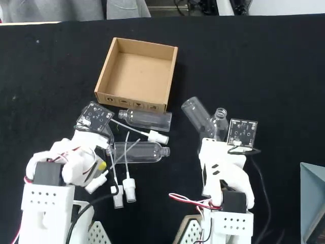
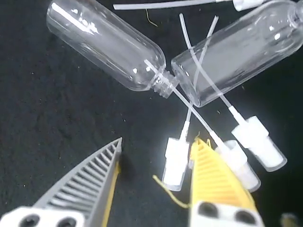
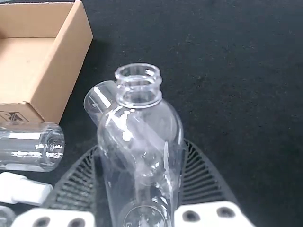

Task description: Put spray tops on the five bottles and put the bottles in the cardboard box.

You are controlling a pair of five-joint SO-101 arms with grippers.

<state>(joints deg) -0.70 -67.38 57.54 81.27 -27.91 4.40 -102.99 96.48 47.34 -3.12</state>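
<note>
Right gripper [image 3: 142, 150]: clenched on upright clear bottle [image 3: 138, 87], centre-right of high view; neck up, presumably to receive a top. Left gripper [image 2: 157, 142]: jaws spread astride a loose spray top [image 2: 176, 158], lower left; likely next pick. Cardboard box [image 1: 136, 71]: empty, upper centre.

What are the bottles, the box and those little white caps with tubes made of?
The bottles look like clear, glossy plastic: the black table shows through them and light glints on their walls; glass can't be ruled out. The box is plain brown cardboard, matte. The spray tops seem smooth white plastic, with thin translucent tubes.
</note>
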